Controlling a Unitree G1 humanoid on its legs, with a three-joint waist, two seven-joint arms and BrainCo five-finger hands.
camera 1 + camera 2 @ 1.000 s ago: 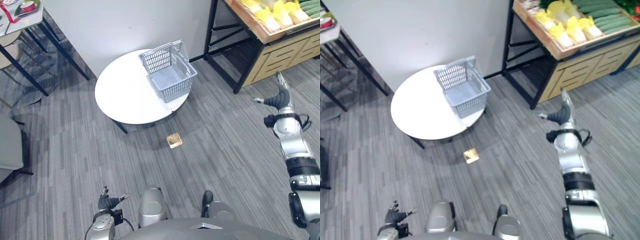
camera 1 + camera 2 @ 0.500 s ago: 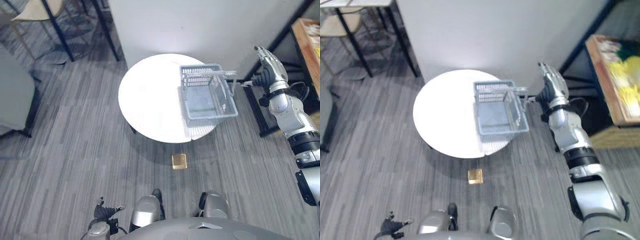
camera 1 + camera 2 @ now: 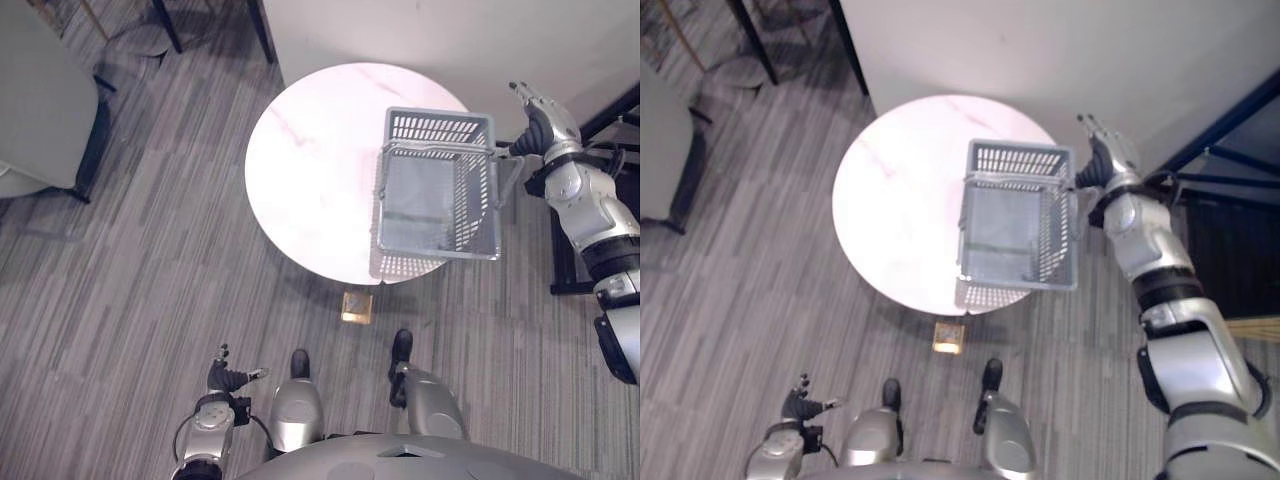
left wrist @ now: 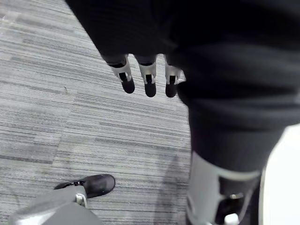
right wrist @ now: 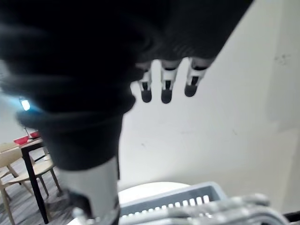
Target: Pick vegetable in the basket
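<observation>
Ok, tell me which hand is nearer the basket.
Right. The right hand is up beside the basket, at its right rim, fingers straight. The left hand hangs low over the floor, short of the round table the basket sits on.

A round white table [image 3: 310,180] is seen on a grey striped floor [image 3: 140,300], close to a pale wall [image 3: 420,30]. A small brown square [image 3: 356,306] is laid on the floor just beside the table's near edge. A grey chair [image 3: 40,100] is set well apart from the table. A dark frame [image 3: 1225,125] is seen by the wall. A wooden chair [image 5: 18,171] is placed beside a small table [image 5: 33,143] with something red [image 5: 22,139] on it.
</observation>
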